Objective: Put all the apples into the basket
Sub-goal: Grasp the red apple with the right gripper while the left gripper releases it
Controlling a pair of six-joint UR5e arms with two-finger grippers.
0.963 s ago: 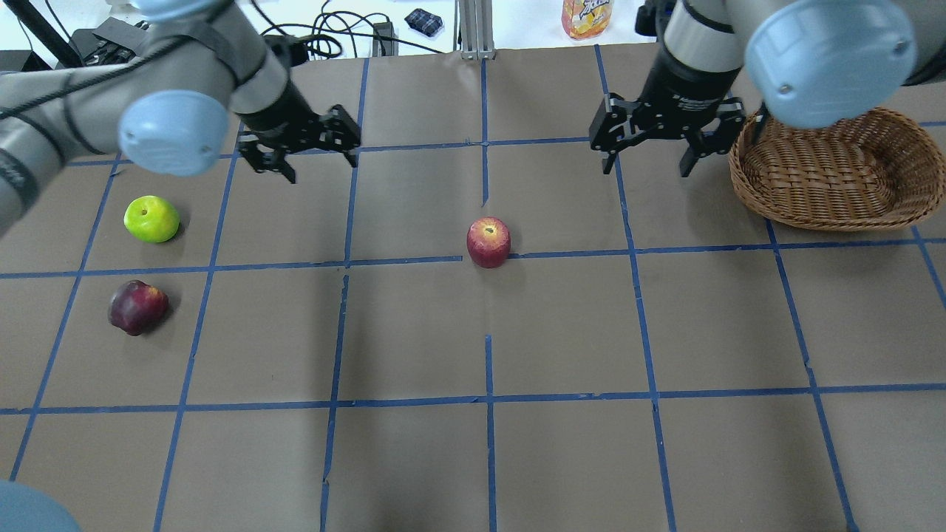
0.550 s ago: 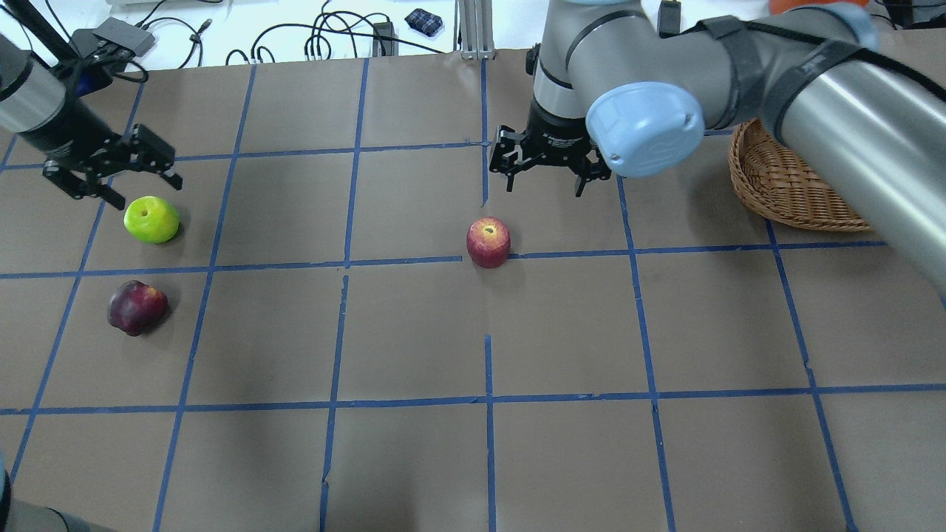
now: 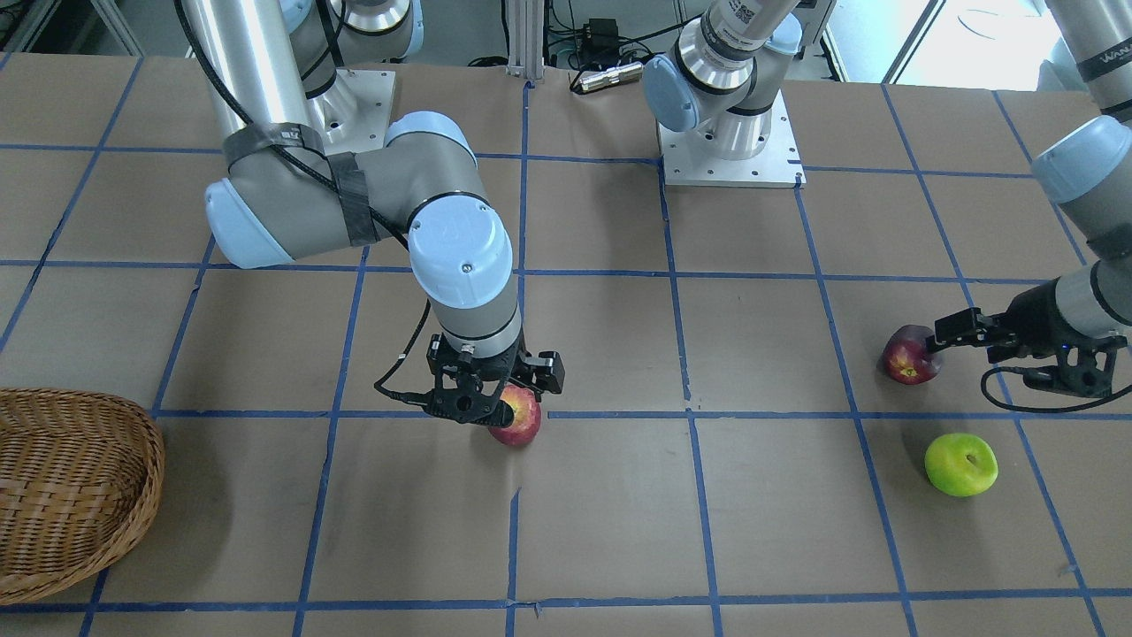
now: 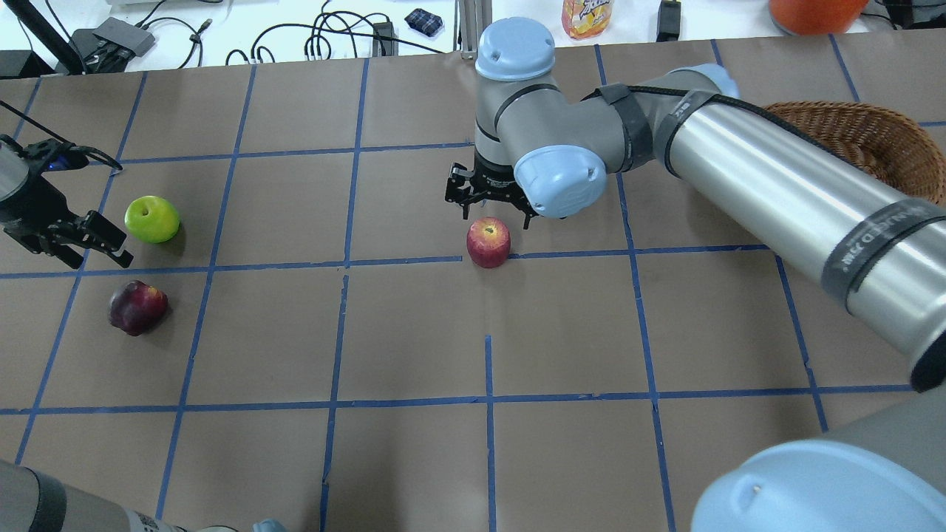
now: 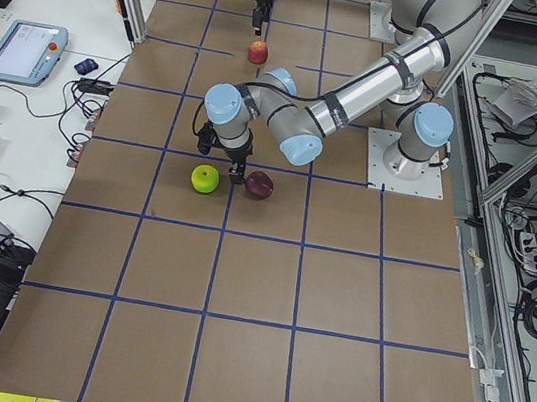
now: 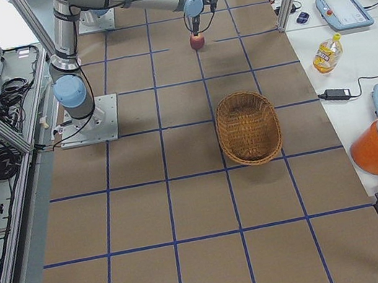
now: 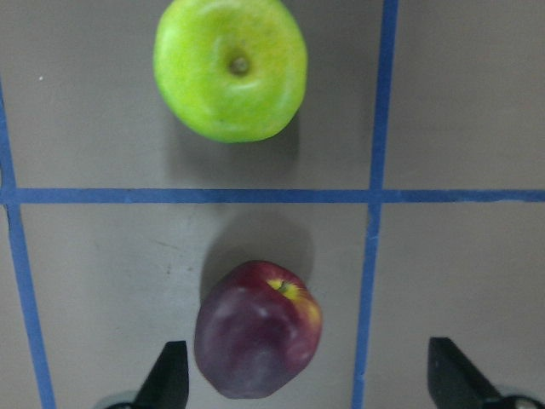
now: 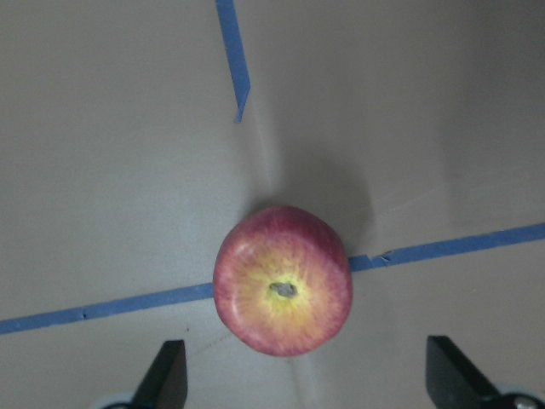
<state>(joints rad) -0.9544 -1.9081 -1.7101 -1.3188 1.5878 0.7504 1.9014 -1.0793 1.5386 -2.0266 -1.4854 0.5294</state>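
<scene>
The red apple with a yellowish dimple stands mid-table on a blue tape line. My right gripper hangs open just above it; in the right wrist view the apple lies between and ahead of the fingertips. The lime green apple and the maroon apple lie at the left. My left gripper is open above the spot between them; in the left wrist view the maroon apple sits near the left fingertip, the green apple farther ahead. The wicker basket stands far right, partly behind the right arm.
The right arm's long grey forearm crosses the table's right half in front of the basket. A juice bottle, an orange bucket and cables lie beyond the table's far edge. The table is brown paper with blue tape lines.
My right gripper moved left from near the basket to just over the red apple. My left gripper moved left and nearer, past the green apple toward the maroon one. The apples stayed put.
</scene>
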